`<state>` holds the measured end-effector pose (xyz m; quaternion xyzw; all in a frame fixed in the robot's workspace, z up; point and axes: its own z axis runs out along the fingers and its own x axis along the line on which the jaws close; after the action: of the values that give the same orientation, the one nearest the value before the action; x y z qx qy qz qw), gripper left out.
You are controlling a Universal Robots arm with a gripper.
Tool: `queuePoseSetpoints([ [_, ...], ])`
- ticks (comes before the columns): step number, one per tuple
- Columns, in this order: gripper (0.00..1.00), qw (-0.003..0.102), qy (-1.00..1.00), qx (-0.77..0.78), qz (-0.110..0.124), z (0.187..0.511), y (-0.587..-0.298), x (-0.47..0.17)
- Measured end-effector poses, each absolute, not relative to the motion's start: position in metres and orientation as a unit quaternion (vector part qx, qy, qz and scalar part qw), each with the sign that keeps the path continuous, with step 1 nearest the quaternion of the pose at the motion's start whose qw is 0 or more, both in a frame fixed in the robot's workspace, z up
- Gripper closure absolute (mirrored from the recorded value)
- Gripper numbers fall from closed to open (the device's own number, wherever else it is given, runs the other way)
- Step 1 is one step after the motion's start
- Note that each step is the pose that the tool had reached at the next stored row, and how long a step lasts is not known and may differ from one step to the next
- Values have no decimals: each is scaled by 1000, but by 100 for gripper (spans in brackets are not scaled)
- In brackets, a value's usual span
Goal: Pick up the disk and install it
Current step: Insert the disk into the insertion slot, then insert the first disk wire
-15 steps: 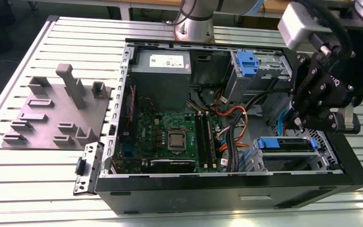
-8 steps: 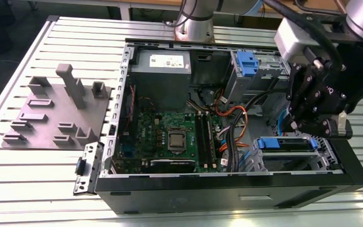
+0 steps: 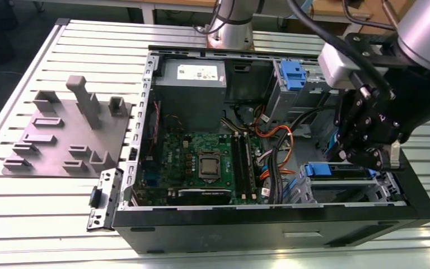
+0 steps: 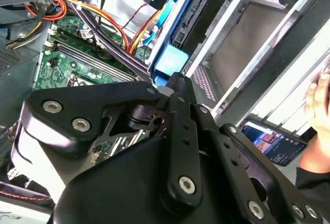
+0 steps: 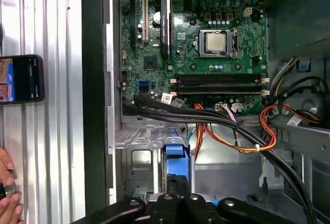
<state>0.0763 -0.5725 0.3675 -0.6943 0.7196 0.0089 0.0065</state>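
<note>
Gripper (image 3: 375, 159) sits low inside the open computer case (image 3: 275, 224), over the drive cage (image 3: 342, 188) at the exterior view's right. Fingers appear drawn together on the blue tab (image 5: 174, 149) at the end of the disk (image 3: 342, 171), which lies edge-on in the cage slot; contact itself is hidden by the gripper body. Motherboard (image 5: 206, 43) and orange cables (image 5: 227, 136) lie just beside. Phone (image 5: 20, 78) rests on the slatted table (image 3: 36, 213), a person's hand (image 5: 7, 193) near it.
</note>
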Motion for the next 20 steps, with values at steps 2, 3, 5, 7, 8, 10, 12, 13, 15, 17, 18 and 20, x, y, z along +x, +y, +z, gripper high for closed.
queuePoseSetpoints([
  [2, 89, 6, 719, -695, 9, 364, -572, 76],
  [3, 89, 6, 719, -695, 9, 362, -572, 76],
  [5, 89, 6, 719, -695, 9, 358, -572, 76],
  [7, 89, 7, 718, -696, 9, 355, -572, 76],
  [8, 89, 7, 718, -696, 9, 353, -572, 76],
  [10, 89, 7, 718, -696, 9, 352, -572, 76],
  [12, 89, 7, 718, -696, 9, 352, -572, 76],
  [13, 89, 7, 718, -696, 8, 352, -572, 76],
  [15, 89, 7, 718, -696, 8, 352, -572, 76],
  [17, 89, 7, 718, -696, 8, 352, -572, 76],
  [18, 89, 7, 718, -696, 8, 352, -572, 76],
  [20, 89, 7, 718, -696, 8, 352, -572, 76],
])
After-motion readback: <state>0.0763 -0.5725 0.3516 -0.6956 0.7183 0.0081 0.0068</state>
